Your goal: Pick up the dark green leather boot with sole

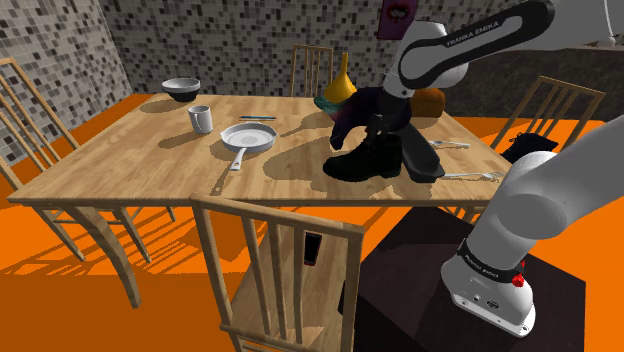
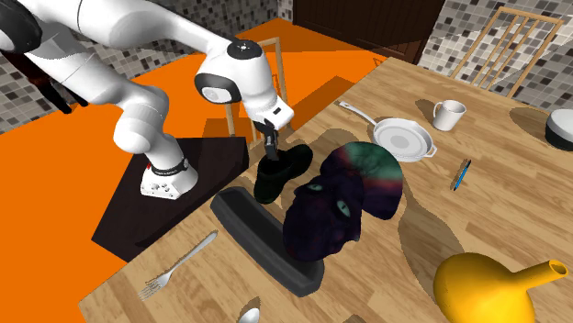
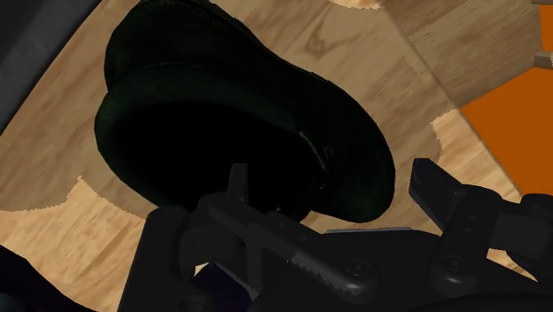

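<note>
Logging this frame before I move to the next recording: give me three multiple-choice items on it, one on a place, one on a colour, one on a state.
1. In the shoulder view, the frying pan lies:
A) left of the dark boot
B) right of it
C) on top of it

2. The long-necked vase is:
A) blue
B) white
C) yellow

3. The gripper has its fingers:
A) met on nothing
B) standing apart
C) clasped on the pan

Answers:
1 A: the pan sits well toward that view's left of the boot.
2 C: its body and neck show yellow.
3 B: the wrist view shows the two black fingers apart, over the boot.
</note>
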Robot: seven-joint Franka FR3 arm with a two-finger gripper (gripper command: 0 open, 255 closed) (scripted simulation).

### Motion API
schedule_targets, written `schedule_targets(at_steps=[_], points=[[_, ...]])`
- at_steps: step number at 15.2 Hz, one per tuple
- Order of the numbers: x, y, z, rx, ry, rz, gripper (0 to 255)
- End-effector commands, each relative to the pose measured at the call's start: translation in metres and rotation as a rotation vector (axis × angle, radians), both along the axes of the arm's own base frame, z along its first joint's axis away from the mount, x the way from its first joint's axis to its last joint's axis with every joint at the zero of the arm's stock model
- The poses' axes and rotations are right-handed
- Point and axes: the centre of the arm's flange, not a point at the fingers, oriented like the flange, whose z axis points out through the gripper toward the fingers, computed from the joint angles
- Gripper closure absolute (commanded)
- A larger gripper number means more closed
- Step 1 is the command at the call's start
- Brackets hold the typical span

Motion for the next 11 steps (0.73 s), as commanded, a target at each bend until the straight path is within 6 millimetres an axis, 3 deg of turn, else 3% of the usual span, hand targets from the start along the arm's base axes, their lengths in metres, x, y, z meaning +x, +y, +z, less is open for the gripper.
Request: schedule_targets(at_steps=[1, 3, 5, 6, 11], points=[[0.001, -0.001, -0.011, 0.000, -0.001, 0.000, 0], [0.001, -0.001, -0.025, 0.000, -0.001, 0.000, 0], [0.001, -0.001, -0.025, 0.000, -0.001, 0.000, 0], [0.002, -0.001, -0.025, 0.000, -0.001, 0.000, 255], [0.002, 0.000, -0.025, 0.000, -0.001, 0.000, 255]])
